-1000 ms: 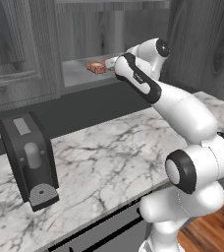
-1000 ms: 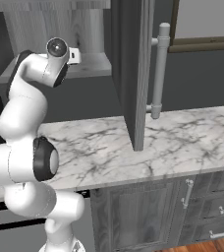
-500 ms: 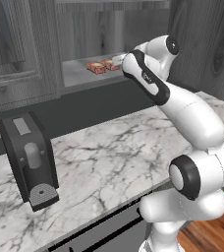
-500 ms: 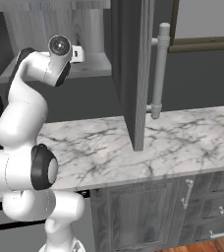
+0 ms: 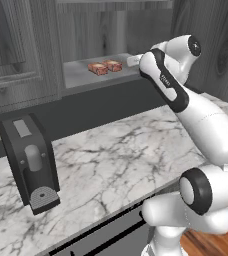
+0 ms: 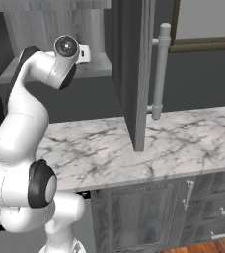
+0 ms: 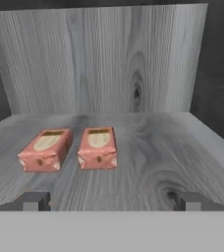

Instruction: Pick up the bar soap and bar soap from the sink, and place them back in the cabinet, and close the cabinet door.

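Note:
Two reddish-orange bar soaps lie side by side on the grey cabinet shelf (image 7: 153,147): one bar soap (image 7: 46,150) on the left, the other bar soap (image 7: 98,146) beside it, with a narrow gap between them. The left base view shows them too, as one bar (image 5: 98,68) and its twin (image 5: 113,65). My gripper (image 7: 111,201) is open at the shelf's front edge, short of the bars, with nothing between its fingertips (image 7: 34,201). The cabinet door (image 6: 131,64) stands open, its silver handle (image 6: 160,69) facing right. The sink is out of view.
A black coffee machine (image 5: 28,162) stands on the marble counter (image 5: 116,160) at the left. The open door's edge juts out over the counter (image 6: 183,143) to the right of my arm. Drawers (image 6: 218,210) sit below the counter.
My hand has drawn back from the shelf toward the right, and the second bar now shows beside the first. Both bars lie still on the shelf.

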{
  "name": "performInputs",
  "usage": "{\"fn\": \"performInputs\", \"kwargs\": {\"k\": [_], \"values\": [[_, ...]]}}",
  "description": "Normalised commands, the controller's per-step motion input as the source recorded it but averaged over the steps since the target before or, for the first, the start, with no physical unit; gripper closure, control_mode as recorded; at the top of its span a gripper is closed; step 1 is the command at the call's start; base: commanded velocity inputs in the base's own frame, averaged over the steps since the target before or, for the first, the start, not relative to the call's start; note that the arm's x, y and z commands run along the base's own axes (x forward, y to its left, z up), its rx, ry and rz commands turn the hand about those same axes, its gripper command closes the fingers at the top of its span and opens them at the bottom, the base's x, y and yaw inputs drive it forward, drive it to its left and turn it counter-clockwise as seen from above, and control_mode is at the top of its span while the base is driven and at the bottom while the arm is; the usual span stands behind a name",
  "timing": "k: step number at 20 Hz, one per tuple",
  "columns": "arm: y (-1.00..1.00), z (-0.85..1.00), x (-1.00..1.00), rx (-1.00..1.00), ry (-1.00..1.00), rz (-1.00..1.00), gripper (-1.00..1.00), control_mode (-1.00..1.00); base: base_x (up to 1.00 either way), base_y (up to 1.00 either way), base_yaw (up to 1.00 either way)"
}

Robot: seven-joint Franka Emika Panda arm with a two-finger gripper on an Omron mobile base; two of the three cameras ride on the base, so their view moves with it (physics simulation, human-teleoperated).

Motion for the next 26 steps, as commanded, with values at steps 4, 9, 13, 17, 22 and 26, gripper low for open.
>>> {"fn": "performInputs", "kwargs": {"k": [4, 9, 13, 17, 22, 26], "values": [[-0.3, 0.13, -0.4, 0.0, -0.04, 0.0, -1.0, -1.0, 0.0, 0.0, 0.0], [-0.25, 0.13, -0.45, 0.0, -0.06, 0.0, -1.0, -1.0, 0.0, 0.0, 0.0], [-0.17, 0.1, -0.56, 0.0, -0.08, 0.0, -1.0, -1.0, 0.0, 0.0, 0.0], [-0.1, 0.08, -0.56, 0.0, -0.1, 0.0, -1.0, -1.0, 0.0, 0.0, 0.0], [-0.09, 0.08, -0.58, 0.0, -0.09, 0.0, -1.0, -1.0, 0.0, 0.0, 0.0], [-0.18, 0.06, -0.66, 0.0, -0.06, 0.0, -1.0, -1.0, 0.0, 0.0, 0.0]]}}
